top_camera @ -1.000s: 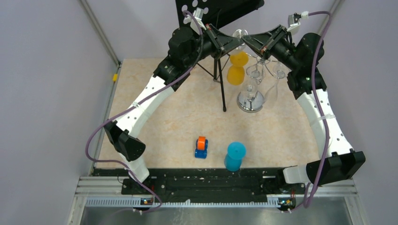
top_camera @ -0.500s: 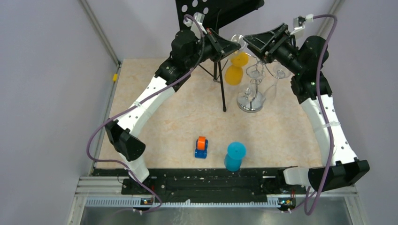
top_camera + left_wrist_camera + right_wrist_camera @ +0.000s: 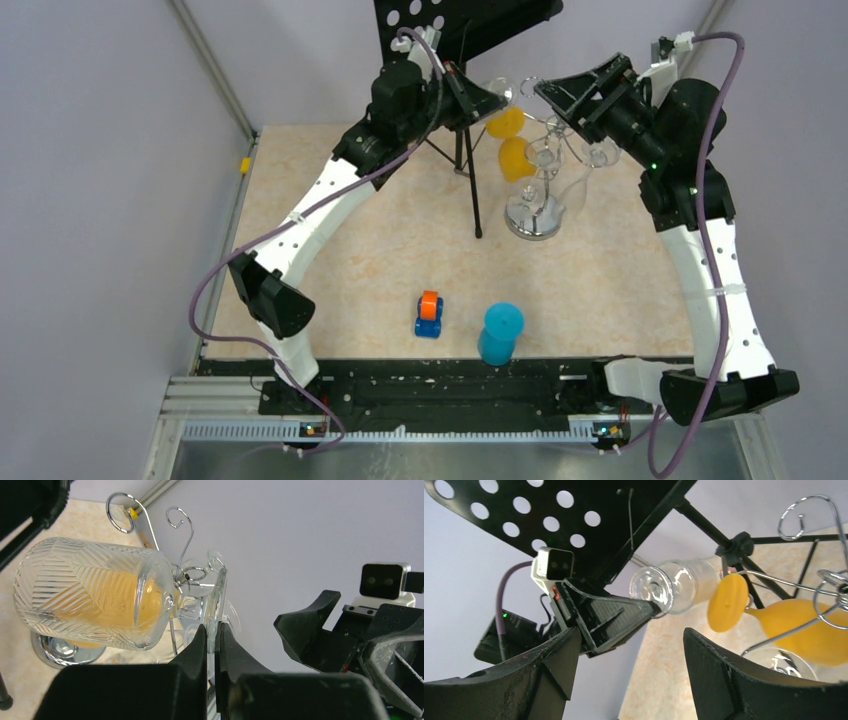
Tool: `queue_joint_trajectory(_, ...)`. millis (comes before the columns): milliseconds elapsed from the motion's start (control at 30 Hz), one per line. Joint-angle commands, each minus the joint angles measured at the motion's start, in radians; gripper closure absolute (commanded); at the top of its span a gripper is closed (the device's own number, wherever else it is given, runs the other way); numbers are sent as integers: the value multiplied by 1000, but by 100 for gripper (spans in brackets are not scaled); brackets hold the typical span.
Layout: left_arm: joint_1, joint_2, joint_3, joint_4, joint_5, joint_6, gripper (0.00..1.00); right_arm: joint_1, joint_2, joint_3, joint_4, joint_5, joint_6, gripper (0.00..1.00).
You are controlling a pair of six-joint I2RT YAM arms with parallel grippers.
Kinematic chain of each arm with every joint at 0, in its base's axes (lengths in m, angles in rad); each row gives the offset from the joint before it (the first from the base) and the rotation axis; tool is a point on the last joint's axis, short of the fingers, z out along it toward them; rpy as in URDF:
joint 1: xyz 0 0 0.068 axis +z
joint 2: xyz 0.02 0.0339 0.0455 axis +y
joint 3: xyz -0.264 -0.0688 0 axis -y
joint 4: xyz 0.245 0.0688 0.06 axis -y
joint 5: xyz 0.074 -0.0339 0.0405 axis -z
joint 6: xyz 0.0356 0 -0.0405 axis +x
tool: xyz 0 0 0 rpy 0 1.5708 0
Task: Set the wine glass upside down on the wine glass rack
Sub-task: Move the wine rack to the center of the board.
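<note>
Wine glass (image 3: pixel 90 600), clear and cut with a leaf pattern, is lying on its side in the air at the top hooks of the wine glass rack (image 3: pixel 533 218). My left gripper (image 3: pixel 214 630) is clenching its foot edge-on. I cannot tell whether the stem is sitting in a hook. My right gripper (image 3: pixel 627 636) is hanging released beside the rack, gripping nothing.

Everything is standing on a beige marbled table (image 3: pixel 350 230) boxed in by plain lilac walls (image 3: pixel 100 150). I am counting one rack, one yellow glass (image 3: pixel 517 158) hanging on it, and two more clear glasses (image 3: pixel 598 153) as far as I can make out. One black music stand (image 3: pixel 450 20) is rising at the back. One blue cup (image 3: pixel 500 333) and one small blue-and-orange toy (image 3: pixel 429 314) are sitting near the front edge.
</note>
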Motion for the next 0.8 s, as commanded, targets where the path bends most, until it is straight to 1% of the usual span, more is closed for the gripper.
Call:
queue_joint_trajectory(0,4,25,101,39,-32,95,100,-16,-43,43,-63,50,-79,24)
queue_joint_trajectory(133,4,48,131,28,-31,112,100,-25,-45,44,-86,51,-104,24)
queue_joint_trajectory(267,4,42,127,26,-20,113,100,-33,-35,49,-117,53,-131,24)
queue_joint_trajectory(367,4,24,112,28,-8,114,100,-35,-19,57,-141,58,-172,27)
queue_joint_trajectory(600,4,-15,61,71,12,84,100,-40,62,177,-248,85,-300,33)
queue_joint_trajectory(767,3,-32,46,80,33,63,100,-40,104,236,-293,129,-378,35)
